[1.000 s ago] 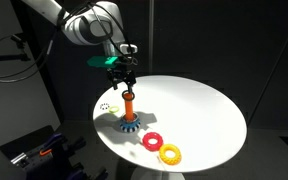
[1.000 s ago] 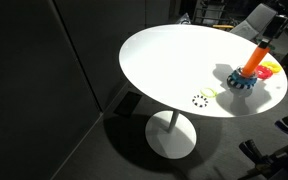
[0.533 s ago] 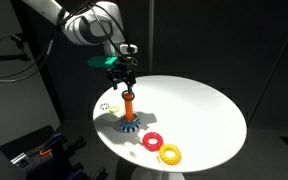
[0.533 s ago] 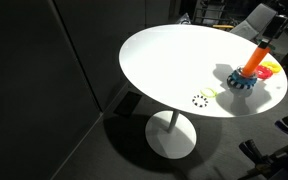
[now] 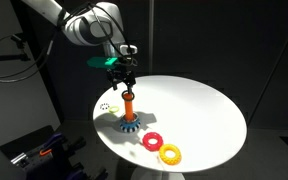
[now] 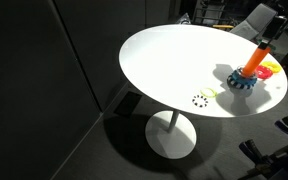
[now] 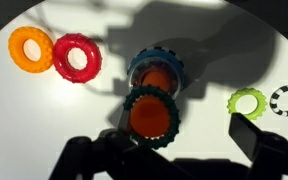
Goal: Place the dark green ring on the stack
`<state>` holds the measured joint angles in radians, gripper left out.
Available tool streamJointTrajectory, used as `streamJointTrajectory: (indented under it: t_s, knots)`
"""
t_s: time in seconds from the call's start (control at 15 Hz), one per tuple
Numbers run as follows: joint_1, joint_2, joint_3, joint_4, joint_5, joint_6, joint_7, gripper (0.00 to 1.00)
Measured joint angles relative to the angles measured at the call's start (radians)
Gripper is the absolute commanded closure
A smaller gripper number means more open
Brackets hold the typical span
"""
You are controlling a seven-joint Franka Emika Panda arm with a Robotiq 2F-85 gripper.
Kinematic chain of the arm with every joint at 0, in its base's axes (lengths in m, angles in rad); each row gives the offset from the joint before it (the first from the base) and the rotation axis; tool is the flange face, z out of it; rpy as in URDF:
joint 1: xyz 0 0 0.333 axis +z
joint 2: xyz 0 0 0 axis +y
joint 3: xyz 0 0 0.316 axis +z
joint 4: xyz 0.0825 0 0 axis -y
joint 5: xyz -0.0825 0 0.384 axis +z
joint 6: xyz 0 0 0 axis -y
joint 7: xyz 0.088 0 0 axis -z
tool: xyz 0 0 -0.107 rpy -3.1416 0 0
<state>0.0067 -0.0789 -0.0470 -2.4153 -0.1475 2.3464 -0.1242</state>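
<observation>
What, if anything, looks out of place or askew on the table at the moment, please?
Nothing stands out. The stack stands upright, the dark green ring is centred over its peg below the gripper, and the red ring and yellow ring lie flat on the table.

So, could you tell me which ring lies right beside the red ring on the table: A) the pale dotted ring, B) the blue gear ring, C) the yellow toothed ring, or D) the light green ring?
C: in the wrist view the yellow toothed ring sits right against the red ring.
</observation>
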Motion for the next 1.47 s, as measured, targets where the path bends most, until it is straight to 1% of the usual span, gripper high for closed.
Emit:
streamJointTrajectory:
  t_s: [1.47]
  knots:
    - [0.001, 0.004, 0.025, -0.001, 0.000, 0.000, 0.000, 0.00]
